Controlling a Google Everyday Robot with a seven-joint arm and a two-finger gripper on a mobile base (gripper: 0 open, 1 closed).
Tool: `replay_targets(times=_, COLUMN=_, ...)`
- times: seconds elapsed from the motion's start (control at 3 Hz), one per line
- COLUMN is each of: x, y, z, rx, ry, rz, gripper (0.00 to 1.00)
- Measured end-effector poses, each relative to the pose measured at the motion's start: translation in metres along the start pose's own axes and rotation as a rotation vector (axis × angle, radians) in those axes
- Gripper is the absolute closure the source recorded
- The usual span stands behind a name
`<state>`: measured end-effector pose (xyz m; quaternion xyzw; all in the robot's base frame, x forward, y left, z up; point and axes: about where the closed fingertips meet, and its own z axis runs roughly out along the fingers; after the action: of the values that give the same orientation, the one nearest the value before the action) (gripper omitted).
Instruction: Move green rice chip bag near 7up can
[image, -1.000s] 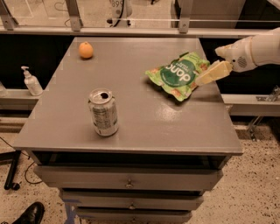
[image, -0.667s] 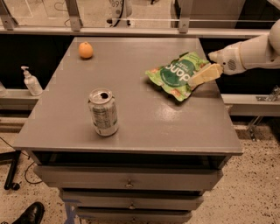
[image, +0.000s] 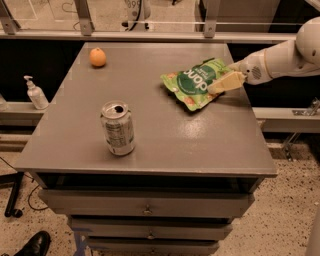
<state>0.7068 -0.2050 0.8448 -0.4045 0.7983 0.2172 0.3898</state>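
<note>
The green rice chip bag (image: 195, 82) lies on the right rear part of the grey table (image: 165, 145), its right edge raised a little. My gripper (image: 217, 88) reaches in from the right on a white arm and is closing on the bag's right edge. The 7up can (image: 118, 128) stands upright at the front left of the table, well apart from the bag and to its left and nearer the front.
A small orange fruit (image: 98, 57) sits at the table's far left corner. A soap dispenser bottle (image: 35, 93) stands on a ledge left of the table. Drawers are below the tabletop, and a rail runs behind it.
The gripper has moved a little to the left, and the bag has shifted slightly left with it. The can and the orange have not moved.
</note>
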Motion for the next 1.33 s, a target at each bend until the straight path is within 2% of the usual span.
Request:
replay_targets(times=0.67, x=-0.017, y=0.015, z=-0.028, rx=0.0, ry=-0.013, rz=-0.001, gripper=0.87)
replay_targets(times=1.0, x=-0.028, y=0.022, z=-0.049, rx=0.032, ry=-0.019, rz=-0.021, gripper=1.0)
replay_targets(times=1.33, x=-0.032, y=0.017, z=-0.07, rx=0.096, ry=-0.023, rz=-0.023, gripper=1.0)
